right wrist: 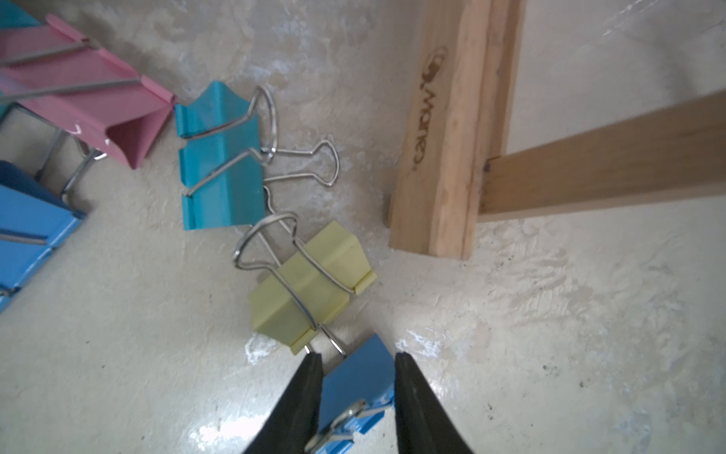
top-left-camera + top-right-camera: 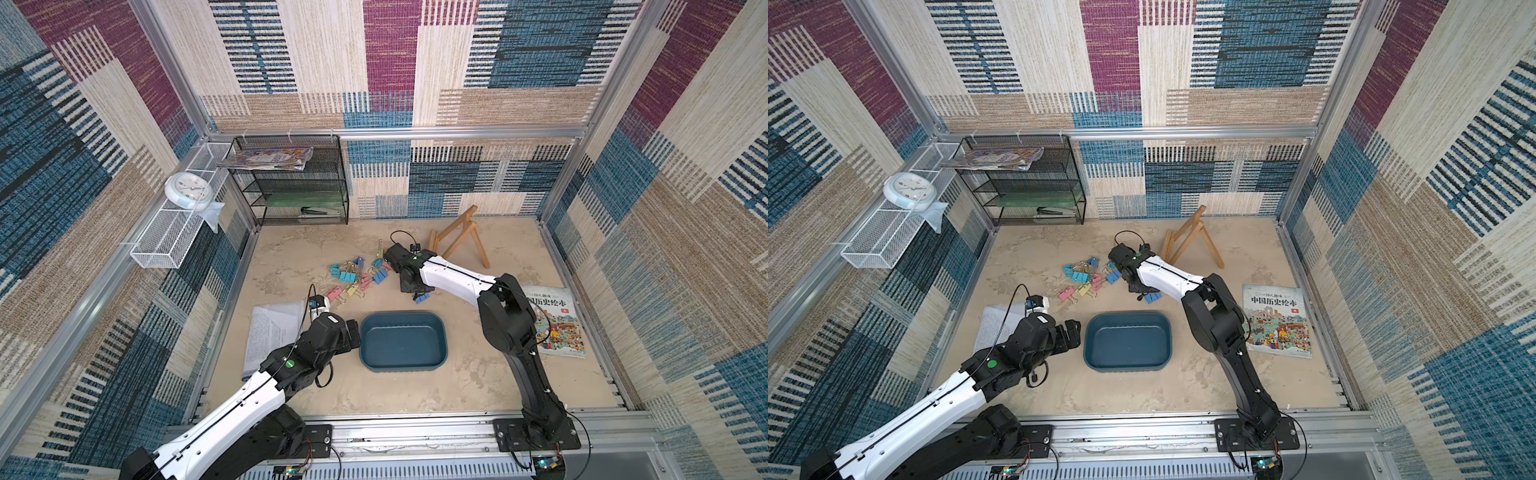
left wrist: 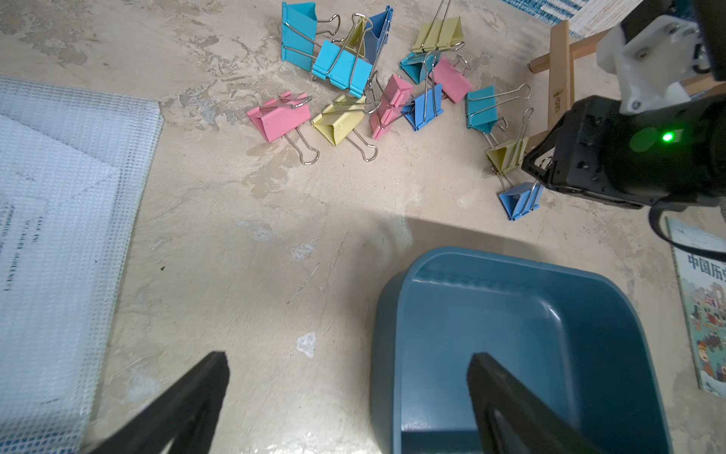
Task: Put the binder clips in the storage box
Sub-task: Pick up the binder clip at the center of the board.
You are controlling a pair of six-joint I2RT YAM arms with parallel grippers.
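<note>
Several pastel binder clips (image 2: 357, 276) (image 2: 1086, 276) (image 3: 353, 78) lie in a loose heap on the table behind the storage box (image 2: 402, 341) (image 2: 1127, 341) (image 3: 510, 334), a dark teal tray with nothing in it. My right gripper (image 2: 417, 296) (image 1: 357, 361) is down at the heap's right end, both fingers closing on a blue binder clip (image 1: 359, 377) (image 3: 520, 198). A yellow clip (image 1: 310, 283) lies touching it. My left gripper (image 2: 353, 332) (image 3: 349, 365) is wide open and hovers by the box's left rim, holding nothing.
A wooden easel (image 2: 459, 239) (image 1: 451, 137) stands close behind the right gripper. A picture book (image 2: 555, 322) lies at the right, a mesh document pouch (image 2: 272, 332) at the left. A black mesh rack (image 2: 291, 183) and a white wire basket (image 2: 166, 241) sit at the back left.
</note>
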